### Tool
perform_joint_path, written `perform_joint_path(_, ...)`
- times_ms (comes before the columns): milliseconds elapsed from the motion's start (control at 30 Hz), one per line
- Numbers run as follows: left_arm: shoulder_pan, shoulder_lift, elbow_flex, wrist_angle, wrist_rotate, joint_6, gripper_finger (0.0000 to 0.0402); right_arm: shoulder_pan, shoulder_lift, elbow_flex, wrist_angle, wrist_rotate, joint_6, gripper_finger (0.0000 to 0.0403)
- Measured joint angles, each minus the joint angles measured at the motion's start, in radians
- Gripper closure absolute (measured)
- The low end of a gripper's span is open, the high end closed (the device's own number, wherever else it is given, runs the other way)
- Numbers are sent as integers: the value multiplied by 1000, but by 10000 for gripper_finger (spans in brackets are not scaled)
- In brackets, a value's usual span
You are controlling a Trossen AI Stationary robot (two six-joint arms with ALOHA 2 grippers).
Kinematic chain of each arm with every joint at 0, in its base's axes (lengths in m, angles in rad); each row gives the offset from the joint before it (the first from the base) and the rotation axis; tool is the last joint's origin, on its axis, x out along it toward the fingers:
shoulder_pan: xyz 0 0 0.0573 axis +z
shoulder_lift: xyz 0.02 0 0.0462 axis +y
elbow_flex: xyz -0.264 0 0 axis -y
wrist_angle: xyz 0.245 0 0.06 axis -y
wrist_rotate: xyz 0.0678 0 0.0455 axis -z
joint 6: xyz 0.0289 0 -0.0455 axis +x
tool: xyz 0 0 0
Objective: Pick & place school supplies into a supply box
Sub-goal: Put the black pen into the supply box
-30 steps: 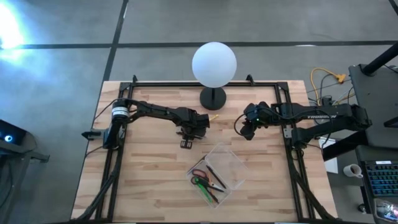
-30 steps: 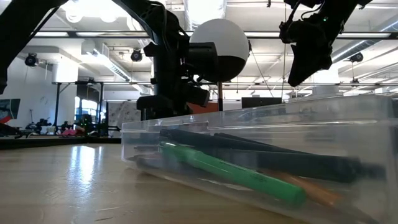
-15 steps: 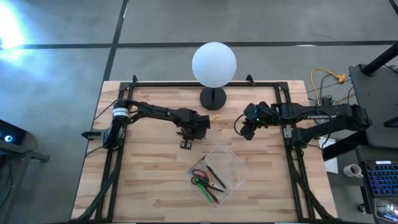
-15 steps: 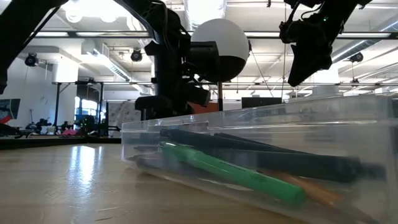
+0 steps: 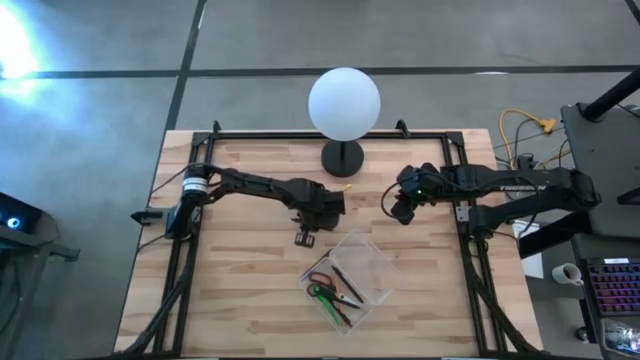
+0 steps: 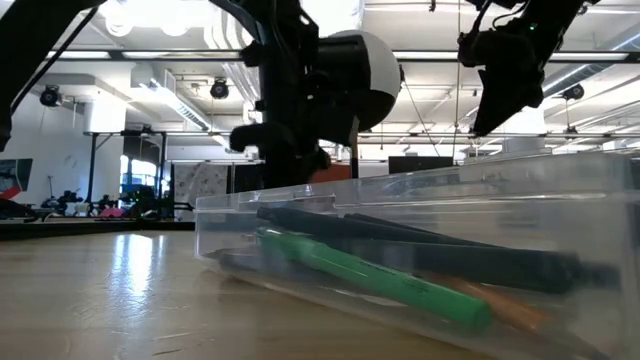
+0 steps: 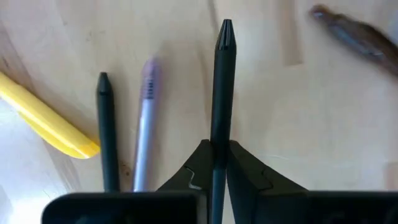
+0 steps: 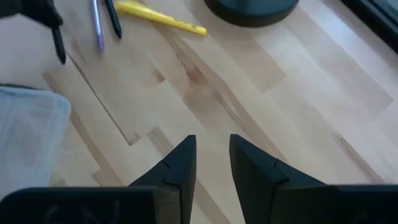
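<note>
Looking down from the high view, we see the left gripper (image 5: pixel 306 237) has moved right and a little nearer since half a second ago, closing on the supply box (image 5: pixel 346 280), which sits near the table's front centre with the red-handled scissors (image 5: pixel 322 281) and green marker (image 5: pixel 326 294) inside. The right gripper (image 5: pixel 403 207) hangs over the wood to the right of the lamp base (image 5: pixel 342 157), shifted only slightly.

In the low view, the left arm has swung rightward in front of the white globe (image 6: pixel 365 66), while the box (image 6: pixel 420 240) holds the green marker (image 6: pixel 375 277) and dark pens.

In the left wrist view, the left gripper (image 7: pixel 217 163) is clenched on a dark pen (image 7: pixel 220 99), lifted above a yellow pencil (image 7: pixel 46 121), another dark pen (image 7: pixel 107 130) and a purplish pen (image 7: pixel 144 121) on the table. We judge the carry to the box has begun.

In the right wrist view, the right gripper (image 8: pixel 212 160) stands released, gripping nothing
</note>
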Motion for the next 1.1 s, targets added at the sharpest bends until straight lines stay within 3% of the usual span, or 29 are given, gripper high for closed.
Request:
perform_joint_path(300,-69,-1,169,-134,-10,-43,393,0,-126,0,-40,33,48,327)
perform_joint_path(600,-231,9,370,-111,-7,-46,393,0,-195,-3,-123,40,53,327)
perform_joint_path(900,-436,198,586,-46,40,-119,393,0,-209,-10,-210,40,52,333)
perform_joint_path(1100,-467,360,746,-121,-11,-77,391,0,-219,-14,-209,39,52,335)
